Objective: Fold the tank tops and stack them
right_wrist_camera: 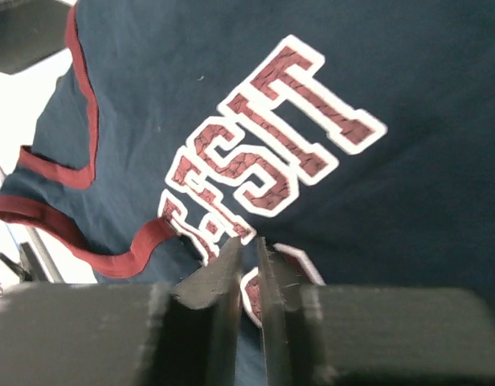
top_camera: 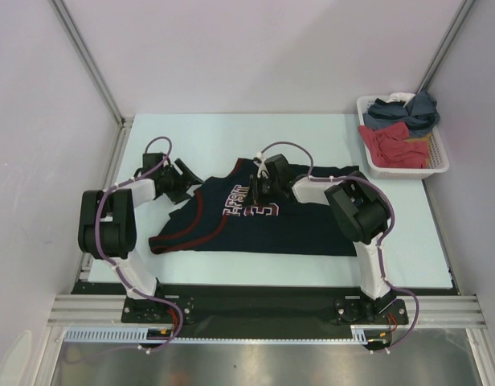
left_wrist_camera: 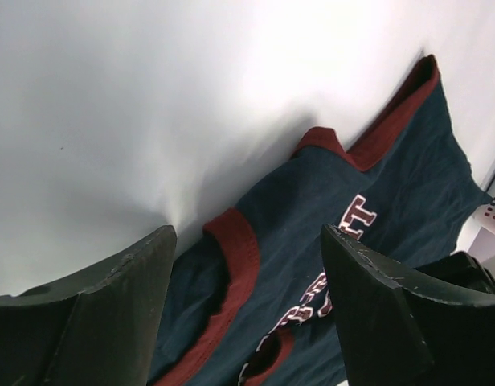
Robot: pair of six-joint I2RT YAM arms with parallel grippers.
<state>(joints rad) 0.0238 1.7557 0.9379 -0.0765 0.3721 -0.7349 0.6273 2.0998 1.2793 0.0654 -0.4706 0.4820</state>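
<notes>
The navy tank top (top_camera: 263, 221) is spread flat on the table (top_camera: 207, 133). The left gripper (left_wrist_camera: 247, 305) is held wide apart just above it. The right gripper (right_wrist_camera: 249, 273) is nearly pinched together over the lettering; whether cloth is caught can't be told.

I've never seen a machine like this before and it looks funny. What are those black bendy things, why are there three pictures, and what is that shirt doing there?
The black bendy things are two robot arms bolted to the near edge of a table. Each ends in a gripper, a kind of two-finger hand.

One picture comes from a camera high above, looking down. The other two come from small cameras on the arms' wrists, so you see each one's own fingers up close.

On the table lies a dark navy tank top with red trim and red-and-white letters. The left gripper is open, above the top's red-edged side. The right gripper is nearly closed over the letters; I cannot tell if it pinches cloth.

At the far right stands a white basket with more clothes, red and bluish.
</notes>
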